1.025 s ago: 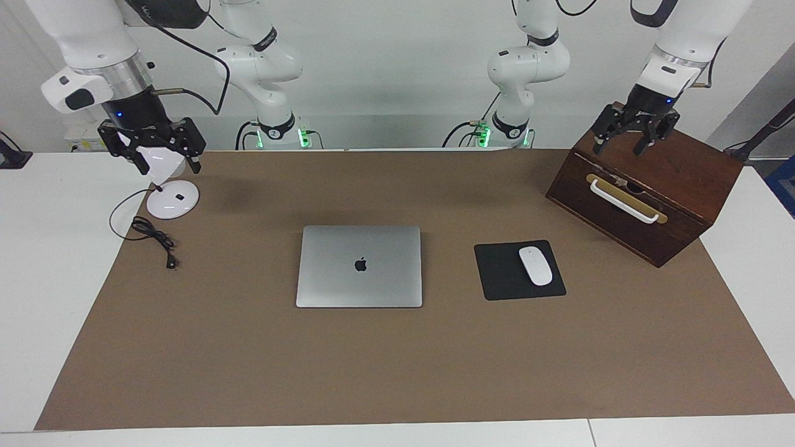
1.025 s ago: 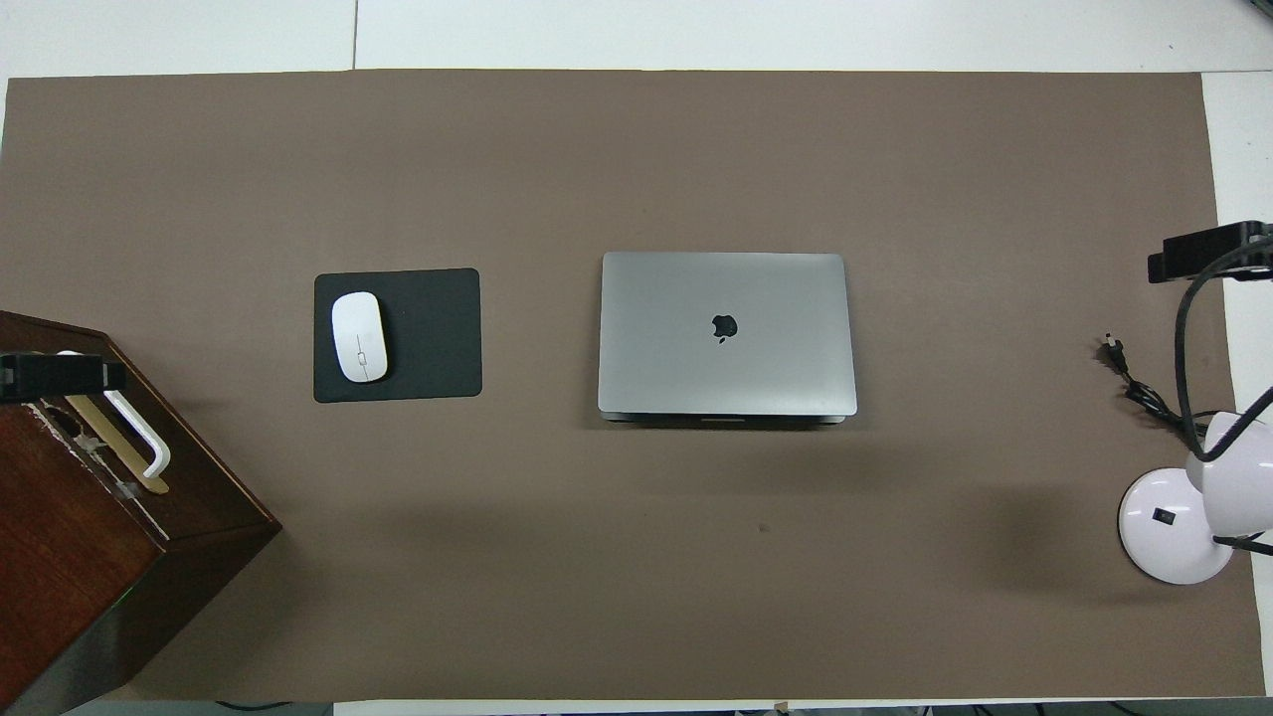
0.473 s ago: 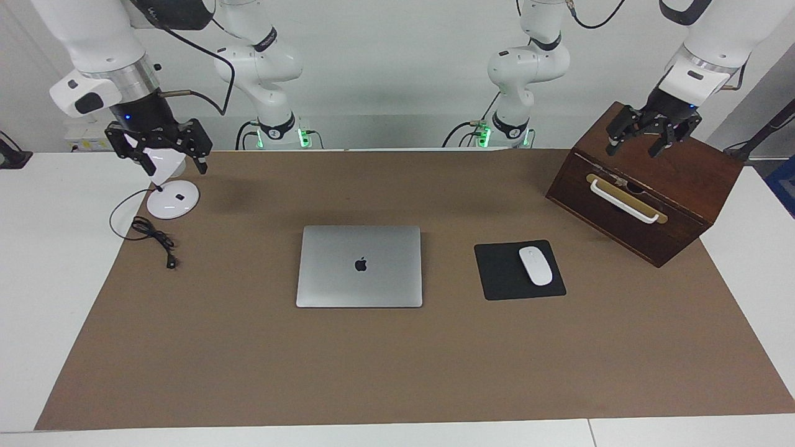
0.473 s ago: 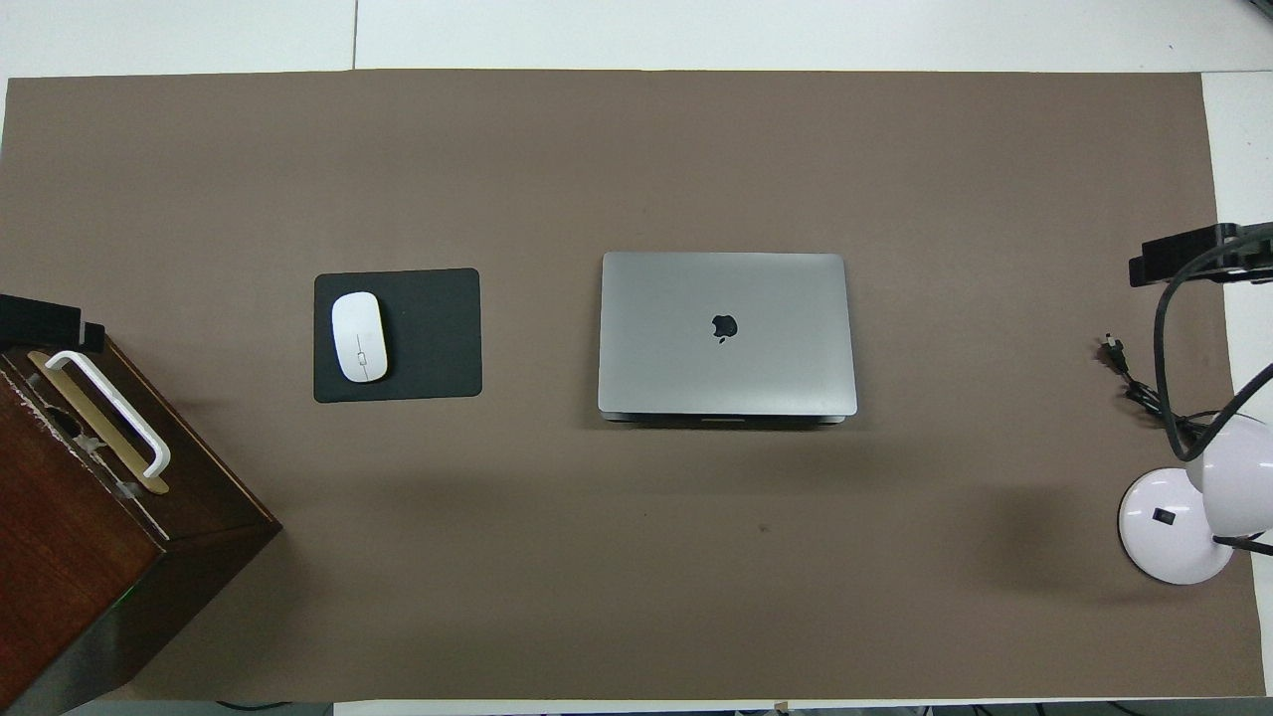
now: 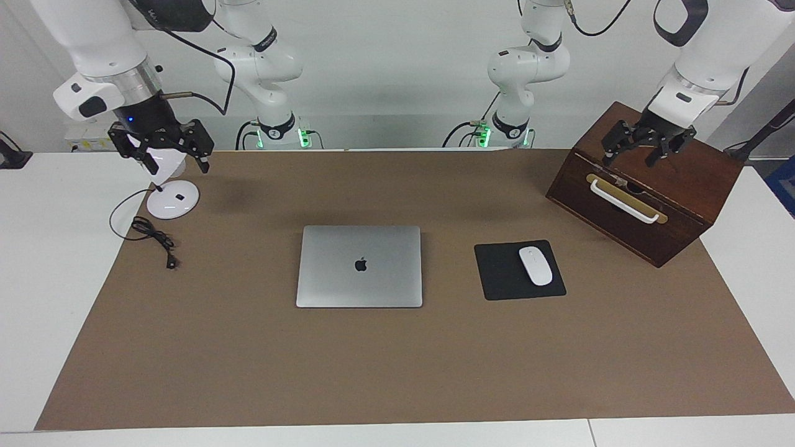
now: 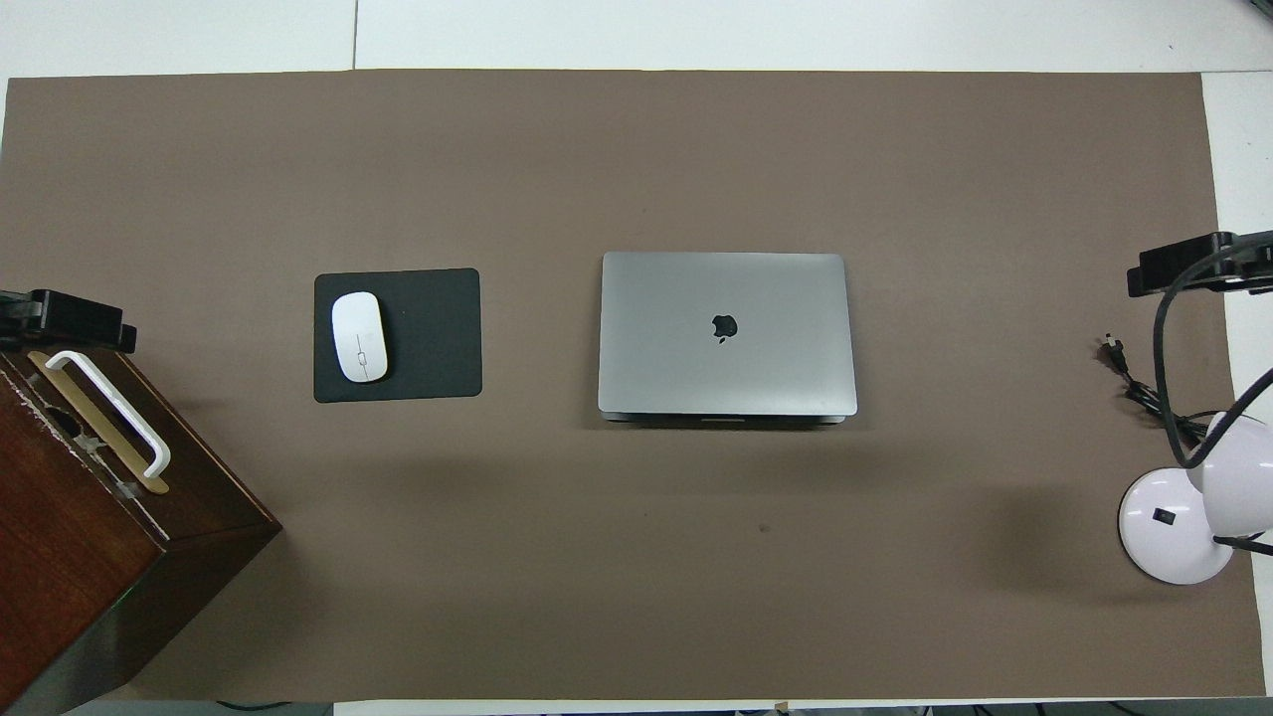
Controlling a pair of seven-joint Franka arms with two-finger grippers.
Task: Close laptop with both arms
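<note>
The silver-grey laptop [image 5: 359,266] lies shut and flat at the middle of the brown mat, its apple logo facing up; it also shows in the overhead view [image 6: 726,333]. My left gripper [image 5: 648,150] hangs open and empty over the wooden box, at the left arm's end of the table; only its tip shows in the overhead view [image 6: 72,318]. My right gripper [image 5: 165,155] hangs open and empty over the white desk lamp, at the right arm's end; its tip shows in the overhead view [image 6: 1188,270]. Both grippers are well away from the laptop.
A white mouse [image 5: 535,265] lies on a black mouse pad [image 5: 500,273] beside the laptop. A dark wooden box [image 5: 677,205] with a white handle stands at the left arm's end. A white desk lamp [image 5: 172,200] and its black cable [image 5: 152,236] are at the right arm's end.
My left gripper has shifted over the wooden box, across the table's width and at about the same height. My right gripper has drifted slightly over the lamp. The laptop has not moved.
</note>
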